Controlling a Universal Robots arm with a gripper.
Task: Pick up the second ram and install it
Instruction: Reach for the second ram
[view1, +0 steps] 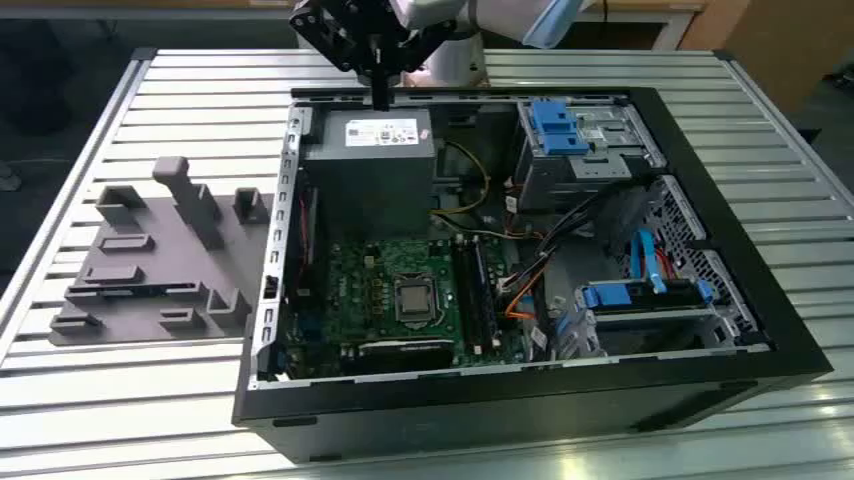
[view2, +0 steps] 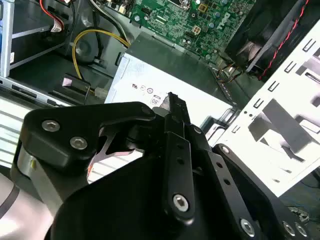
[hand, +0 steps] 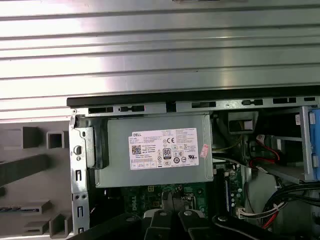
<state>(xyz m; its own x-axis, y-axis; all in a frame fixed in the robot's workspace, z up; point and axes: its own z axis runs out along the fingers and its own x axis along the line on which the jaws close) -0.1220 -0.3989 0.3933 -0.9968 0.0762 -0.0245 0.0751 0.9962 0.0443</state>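
second ram (view1: 134, 291): well apart from the fingers (view2: 172, 102), which are pressed together, high over the power supply (view1: 367, 170) at the computer case (view1: 534, 400) rear edge. appears as a long dark strip lying in the grey fixture (view1: 147, 225), on the worktop (view1: 107, 400), at the exterior view's left of the case.

fixture blocks (view1: 154, 255) beside case (view1: 534, 400), motherboard (view1: 350, 285) inside

A white label (hand: 165, 149) lies on the power supply (hand: 119, 172), a pink sticker (hand: 204, 150) at its edge. White lettering marks the green circuit board (view2: 170, 15).
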